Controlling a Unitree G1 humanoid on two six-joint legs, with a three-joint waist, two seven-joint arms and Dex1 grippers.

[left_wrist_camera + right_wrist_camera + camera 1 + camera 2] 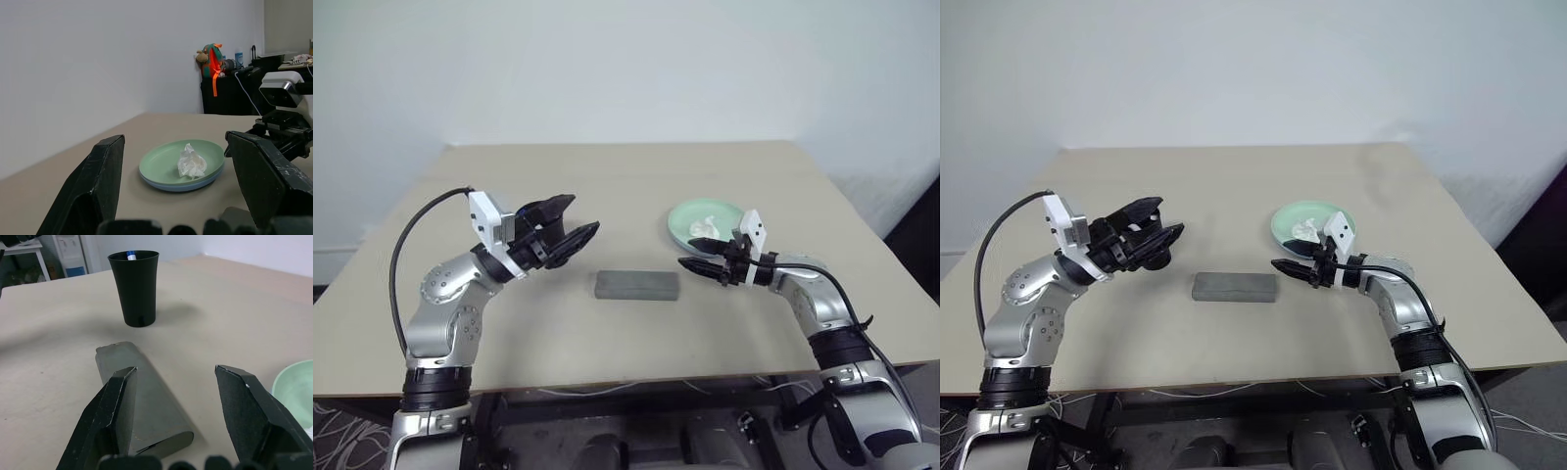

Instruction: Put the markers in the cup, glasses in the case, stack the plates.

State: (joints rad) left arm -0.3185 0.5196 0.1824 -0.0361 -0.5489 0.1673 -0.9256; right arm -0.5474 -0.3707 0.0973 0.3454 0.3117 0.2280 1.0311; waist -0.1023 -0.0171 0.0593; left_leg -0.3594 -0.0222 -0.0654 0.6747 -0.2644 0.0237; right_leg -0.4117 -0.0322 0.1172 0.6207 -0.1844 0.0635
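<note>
I see my right tool [697, 267] level just right of the closed grey case [636, 285], fingers parted on nothing. My left tool [570, 227] hovers left of the case, spread wide (empty too). The stacked plates [683, 217], tissue [191, 162] on top, sit behind the right tool. The cup [134, 287] stands beyond the case on the beige table [626, 176], by a white wall.

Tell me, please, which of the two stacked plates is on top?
The mint green plate is on top, holding the crumpled tissue; the light blue plate shows beneath it.
</note>
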